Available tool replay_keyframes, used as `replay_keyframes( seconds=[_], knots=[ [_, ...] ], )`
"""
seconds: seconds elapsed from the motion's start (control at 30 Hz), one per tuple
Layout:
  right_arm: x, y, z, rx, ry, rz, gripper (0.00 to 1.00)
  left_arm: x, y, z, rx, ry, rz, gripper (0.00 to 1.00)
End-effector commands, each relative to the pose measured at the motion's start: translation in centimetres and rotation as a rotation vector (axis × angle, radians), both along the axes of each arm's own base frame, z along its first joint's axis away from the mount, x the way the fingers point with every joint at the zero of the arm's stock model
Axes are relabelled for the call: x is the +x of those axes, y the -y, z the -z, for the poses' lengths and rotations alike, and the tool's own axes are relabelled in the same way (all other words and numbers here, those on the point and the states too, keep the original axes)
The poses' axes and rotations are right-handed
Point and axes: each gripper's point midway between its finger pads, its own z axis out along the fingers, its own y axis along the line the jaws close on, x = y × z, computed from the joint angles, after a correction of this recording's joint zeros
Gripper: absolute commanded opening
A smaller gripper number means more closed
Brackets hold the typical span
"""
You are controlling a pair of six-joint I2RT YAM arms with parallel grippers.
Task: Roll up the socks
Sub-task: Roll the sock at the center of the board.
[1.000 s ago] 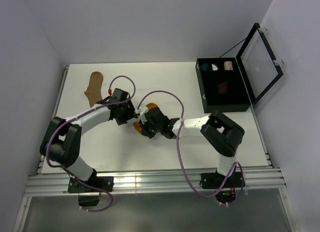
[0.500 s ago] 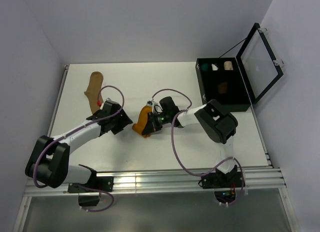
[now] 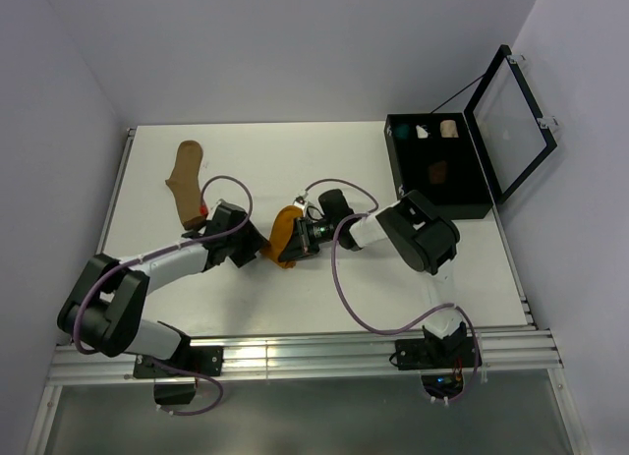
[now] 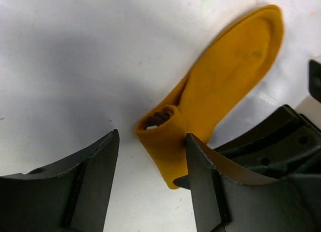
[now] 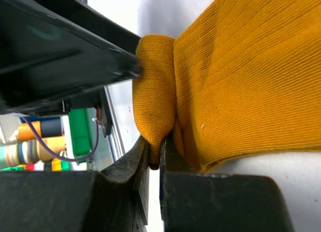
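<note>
In right hand, mustard sock.

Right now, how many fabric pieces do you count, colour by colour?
Mustard sock: 1
Tan sock: 1
Dark brown piece in the case: 1
Teal bundle: 1
White bundle: 1
Cream bundle: 1
Total: 6

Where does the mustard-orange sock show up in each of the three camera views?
Top external: the mustard-orange fabric sock lies mid-table, between the two arms' ends.
Left wrist: it runs from lower centre to upper right.
Right wrist: it fills the upper right.
Shared landmark: its folded end, which the right fingers pinch in the right wrist view.
</note>
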Motion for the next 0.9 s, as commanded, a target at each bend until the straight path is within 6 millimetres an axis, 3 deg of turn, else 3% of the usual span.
replay_keyframes(
  seconds=[0.0, 0.13, 0.4, 0.5, 0.53, 0.6, 0.7, 0.87],
  knots=[
    [0.9, -0.1, 0.1, 0.026, -0.019, 0.034, 0.0, 0.7, 0.5, 0.2, -0.017, 0.007, -0.029, 0.6],
    [1.2, -0.1, 0.5, 0.039, -0.06, 0.059, 0.0, 0.5, 0.8, 0.5, -0.021, 0.002, -0.034, 0.59],
    [1.4, 0.2, 1.0, 0.031, -0.108, 0.095, 0.0, 0.0, 0.7, 2.9, 0.023, -0.06, -0.033, 0.51],
    [1.7, 0.4, 0.8, 0.016, -0.071, 0.108, 0.0, 0.1, 0.8, 3.3, 0.037, -0.075, -0.025, 0.4],
    [1.7, 0.6, 0.9, -0.001, -0.069, 0.113, 0.01, 0.0, 0.7, 3.5, 0.046, -0.084, -0.022, 0.31],
    [2.1, 0.8, 0.4, -0.016, -0.013, 0.123, 0.04, 0.3, 0.8, 3.3, 0.06, -0.077, -0.007, 0.22],
    [2.4, 1.4, -0.2, -0.049, 0.061, 0.14, 0.2, 0.5, 0.7, 3.0, 0.087, -0.073, 0.022, 0.1],
    [3.0, 2.8, -1.6, -0.126, 0.217, 0.194, 0.41, 1.5, 1.5, 2.4, 0.144, -0.053, 0.15, 0.04]
  ],
)
